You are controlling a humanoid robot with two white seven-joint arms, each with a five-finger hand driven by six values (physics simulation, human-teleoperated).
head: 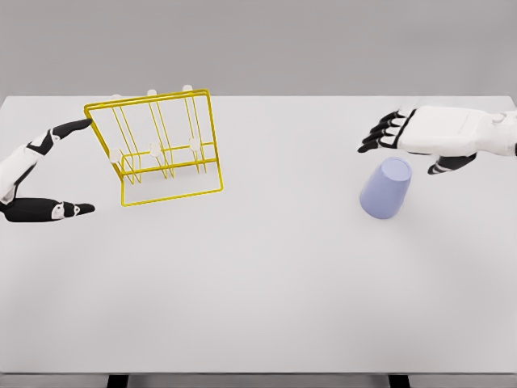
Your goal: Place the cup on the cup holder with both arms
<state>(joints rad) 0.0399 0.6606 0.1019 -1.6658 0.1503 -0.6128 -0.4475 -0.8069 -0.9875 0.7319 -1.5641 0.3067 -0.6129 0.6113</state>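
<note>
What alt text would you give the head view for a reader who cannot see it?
A pale blue cup stands upside down on a white table, just below the open right hand, which is not holding it. At the left, the open left hand reaches toward a yellow wire cup holder, its fingertip at the frame's corner.

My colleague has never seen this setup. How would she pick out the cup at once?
Start at the white table and look to its right half, just below the right hand. The cup stands there upside down: solid pale lavender, unlike the yellow wire holder far left.
</note>
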